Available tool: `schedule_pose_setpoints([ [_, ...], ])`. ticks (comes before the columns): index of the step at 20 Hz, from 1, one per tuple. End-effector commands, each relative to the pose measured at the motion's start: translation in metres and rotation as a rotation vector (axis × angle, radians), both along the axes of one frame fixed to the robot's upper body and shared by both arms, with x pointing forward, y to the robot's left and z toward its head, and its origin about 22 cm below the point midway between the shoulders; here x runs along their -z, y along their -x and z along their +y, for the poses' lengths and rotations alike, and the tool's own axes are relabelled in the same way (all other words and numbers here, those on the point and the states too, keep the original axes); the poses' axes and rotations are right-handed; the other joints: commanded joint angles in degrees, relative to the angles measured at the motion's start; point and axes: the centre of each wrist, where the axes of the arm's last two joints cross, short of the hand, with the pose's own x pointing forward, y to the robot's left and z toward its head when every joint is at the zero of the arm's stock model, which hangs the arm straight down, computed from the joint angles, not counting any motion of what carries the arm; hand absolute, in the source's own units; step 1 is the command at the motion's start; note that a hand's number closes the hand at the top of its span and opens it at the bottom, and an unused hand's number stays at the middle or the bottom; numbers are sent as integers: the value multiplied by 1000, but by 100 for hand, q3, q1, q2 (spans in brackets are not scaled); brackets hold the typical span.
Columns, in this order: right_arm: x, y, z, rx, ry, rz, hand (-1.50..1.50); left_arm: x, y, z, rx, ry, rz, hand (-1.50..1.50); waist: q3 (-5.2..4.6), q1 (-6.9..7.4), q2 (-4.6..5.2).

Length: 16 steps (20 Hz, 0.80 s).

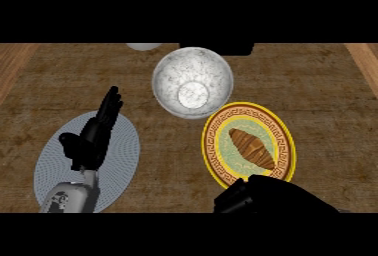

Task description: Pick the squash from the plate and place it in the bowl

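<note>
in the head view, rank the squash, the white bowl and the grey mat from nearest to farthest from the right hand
From the right hand at the lower right edge:
1. Squash, on the yellow-rimmed plate just above the hand.
2. White bowl, farther up, near the middle.
3. Grey mat, far left, under the open left hand.

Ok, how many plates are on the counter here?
1: a yellow-rimmed plate at right, carrying the squash. The grey oval at left, behind the left hand, is a mat. A white round thing cut off at the top edge could be another plate.
</note>
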Motion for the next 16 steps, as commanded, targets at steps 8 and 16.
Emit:
schedule_pose_setpoints([
  [8, -100, -29, -6, 144, 3, -12, 150, -8, -4, 19, -4, 0, -9, 0, -12, -10, -4],
  [16, -105, -80, 39, 247, 53, -25, 150, -4, -4, 4, 15, 7, -9, 0, -10, 30, 10],
])
